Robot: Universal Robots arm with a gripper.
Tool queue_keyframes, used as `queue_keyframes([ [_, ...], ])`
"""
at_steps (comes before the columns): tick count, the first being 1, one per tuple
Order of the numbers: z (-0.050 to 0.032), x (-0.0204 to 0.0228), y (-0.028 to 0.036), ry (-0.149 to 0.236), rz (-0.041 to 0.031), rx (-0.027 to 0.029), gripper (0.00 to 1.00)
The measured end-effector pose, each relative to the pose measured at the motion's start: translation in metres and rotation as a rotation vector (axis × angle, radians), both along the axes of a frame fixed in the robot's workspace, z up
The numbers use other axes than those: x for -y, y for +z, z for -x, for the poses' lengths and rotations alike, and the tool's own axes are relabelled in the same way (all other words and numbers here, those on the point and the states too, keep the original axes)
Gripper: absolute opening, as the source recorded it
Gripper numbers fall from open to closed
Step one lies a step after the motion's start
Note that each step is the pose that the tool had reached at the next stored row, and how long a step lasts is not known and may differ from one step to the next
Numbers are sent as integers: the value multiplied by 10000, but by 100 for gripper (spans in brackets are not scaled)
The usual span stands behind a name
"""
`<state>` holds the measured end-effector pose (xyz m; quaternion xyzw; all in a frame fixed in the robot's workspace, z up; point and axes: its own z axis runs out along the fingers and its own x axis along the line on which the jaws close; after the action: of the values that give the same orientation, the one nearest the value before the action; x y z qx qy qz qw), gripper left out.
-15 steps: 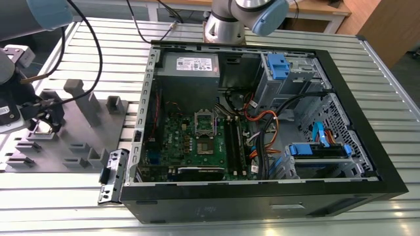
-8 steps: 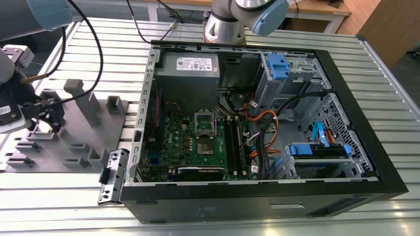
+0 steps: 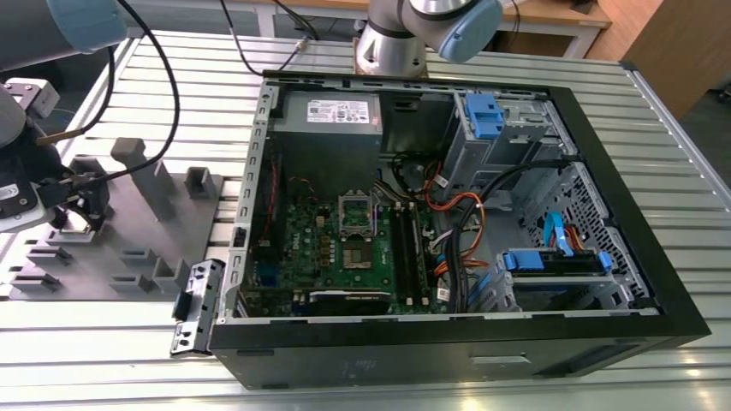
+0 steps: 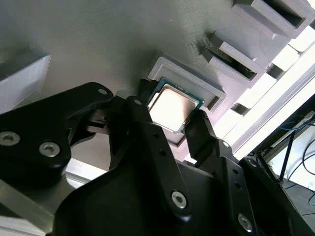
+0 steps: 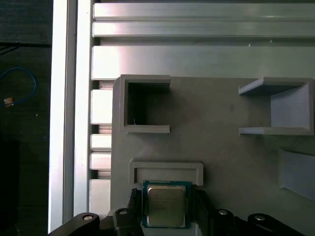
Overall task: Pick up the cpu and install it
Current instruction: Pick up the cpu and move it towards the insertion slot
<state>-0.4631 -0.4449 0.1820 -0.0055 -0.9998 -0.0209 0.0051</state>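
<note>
A slatted metal worktop [image 3: 115, 360] is seen in the exterior view. On it, a grey holder tray [image 3: 137, 227] is laid at 9 o'clock and an open computer case [image 3: 457, 342] toward 4 o'clock.

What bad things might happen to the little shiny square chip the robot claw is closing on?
1. The black gripper is about to pinch the small square silvery-topped chip only at its thin edges, so it may slip or tilt.
2. The raised rim of the grey plastic holder sits right beside the chip; a corner might snag there.
</note>
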Motion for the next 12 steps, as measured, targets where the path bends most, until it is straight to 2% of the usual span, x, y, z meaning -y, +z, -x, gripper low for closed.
queue_keyframes([
  [1,0,0,0,1,0,0,61],
  [2,0,0,0,2,0,0,54],
  [10,0,0,0,12,0,0,54],
  [11,0,0,0,13,0,-1,53],
  [12,0,0,0,14,0,-1,47],
])
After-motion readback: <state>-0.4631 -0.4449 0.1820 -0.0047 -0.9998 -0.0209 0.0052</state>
